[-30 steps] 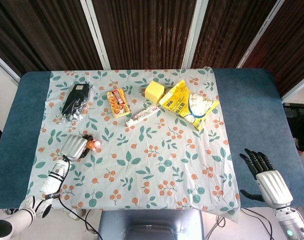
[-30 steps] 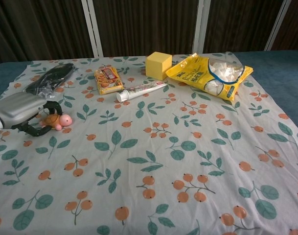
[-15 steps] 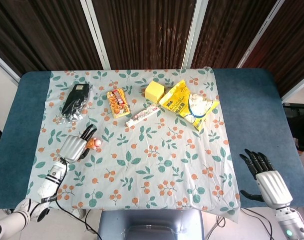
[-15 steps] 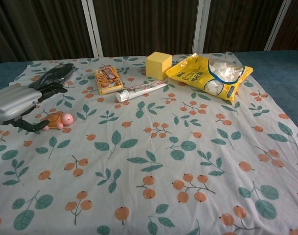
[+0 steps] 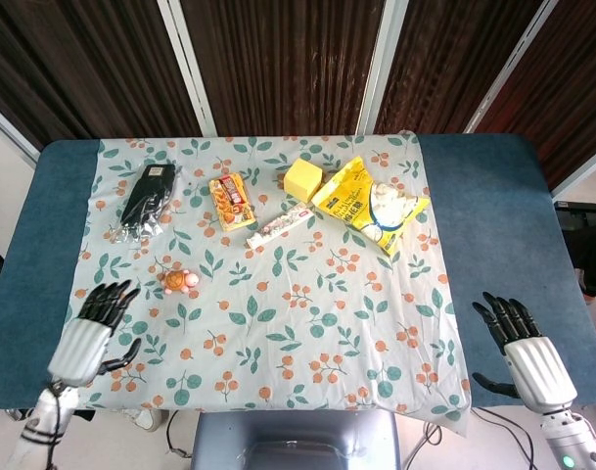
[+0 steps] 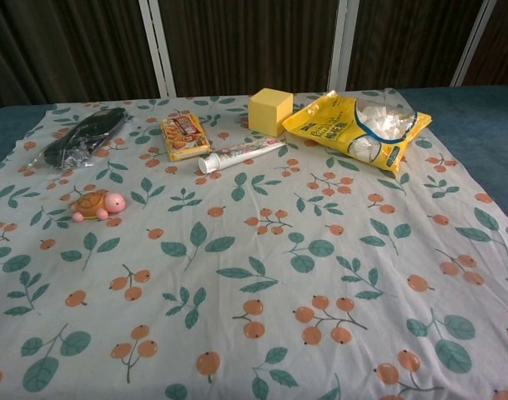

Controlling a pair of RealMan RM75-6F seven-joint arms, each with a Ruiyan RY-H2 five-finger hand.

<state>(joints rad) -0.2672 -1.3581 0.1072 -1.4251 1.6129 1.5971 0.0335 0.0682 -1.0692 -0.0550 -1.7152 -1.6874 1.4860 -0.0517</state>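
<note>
Left robot hand point(image 5: 85, 338) pulled back from turtle toy point(image 5: 180, 282), fingers spread and empty, right robot hand point(image 5: 530, 362) spread likewise, both seen only from the head view

The toy turtle point(image 5: 181, 282) lies alone near the tabletop's point(image 5: 493, 196) left edge, open cloth on every side. Along the far edge, black pouch point(image 5: 146, 200), snack packet point(image 5: 231, 201), tube point(image 5: 277, 226), yellow block point(image 5: 302, 179) and bag point(image 5: 372, 207) crowd together.

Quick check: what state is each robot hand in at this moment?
Left robot hand: open, fingers spread, holding nothing, near the toy turtle.
Right robot hand: open, holding nothing.
</note>
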